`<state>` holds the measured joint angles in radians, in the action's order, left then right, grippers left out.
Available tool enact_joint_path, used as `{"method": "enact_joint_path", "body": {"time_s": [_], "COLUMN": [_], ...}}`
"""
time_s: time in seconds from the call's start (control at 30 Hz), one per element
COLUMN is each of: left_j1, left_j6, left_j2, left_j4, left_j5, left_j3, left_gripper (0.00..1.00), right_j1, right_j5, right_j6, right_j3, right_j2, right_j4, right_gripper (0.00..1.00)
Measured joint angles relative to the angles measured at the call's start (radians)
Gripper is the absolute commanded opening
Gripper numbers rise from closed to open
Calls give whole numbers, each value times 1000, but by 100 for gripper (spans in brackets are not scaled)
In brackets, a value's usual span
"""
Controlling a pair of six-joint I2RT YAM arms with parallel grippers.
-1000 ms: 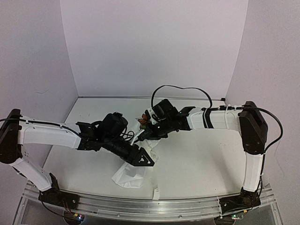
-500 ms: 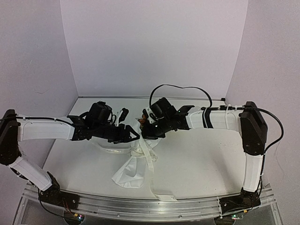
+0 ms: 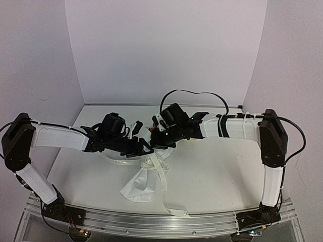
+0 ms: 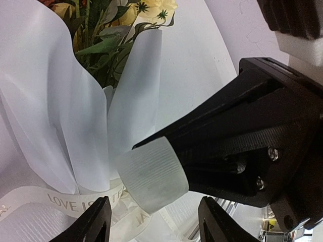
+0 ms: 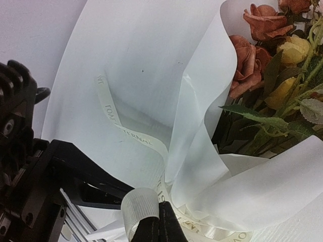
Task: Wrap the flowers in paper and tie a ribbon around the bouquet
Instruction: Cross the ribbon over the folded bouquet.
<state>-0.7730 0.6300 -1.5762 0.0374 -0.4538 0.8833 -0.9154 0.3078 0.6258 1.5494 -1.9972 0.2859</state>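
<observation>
Right claw (image 5: 154, 218) (tips together) partly cropped, ribbon (image 5: 133, 136) alongside.

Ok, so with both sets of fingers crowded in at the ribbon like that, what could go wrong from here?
The open left fingers sit right beside the right fingers, which look shut on the ribbon, so the two could knock together. The ribbon looks loose around the paper, with no knot visible; a pull might slide it off or crumple the wrap. Its long tail trails toward the near edge of the table and might snag there.
</observation>
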Motion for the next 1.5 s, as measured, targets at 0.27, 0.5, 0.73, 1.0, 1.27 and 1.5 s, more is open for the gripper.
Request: {"method": "enact_joint_path", "body": {"time_s": [0.27,0.5,0.73,1.0,1.27,1.5], "left_j1": [11,12,16,21,21,21], "left_j6": [8,24,51,113,148,156], "left_j2": [-26,-29,-10,37,38,38], "left_j4": [49,71,69,67,31,-69], "left_j5": [-15,-19,-17,-55,-124,-122], "left_j3": [1,-1,-31,-87,-87,-87], "left_gripper": [20,1,0,0,0,0], "right_j1": [0,0,-3,-20,-95,-117], "right_j5": [2,0,-37,-101,-132,-143], "right_j6": [2,1,-4,43,136,213], "right_j3": [0,0,-33,-188,-282,-305], "right_j2": [0,0,24,172,211,184], "right_j4": [0,1,9,23,12,-35], "right_gripper": [3,22,51,42,37,38]}}
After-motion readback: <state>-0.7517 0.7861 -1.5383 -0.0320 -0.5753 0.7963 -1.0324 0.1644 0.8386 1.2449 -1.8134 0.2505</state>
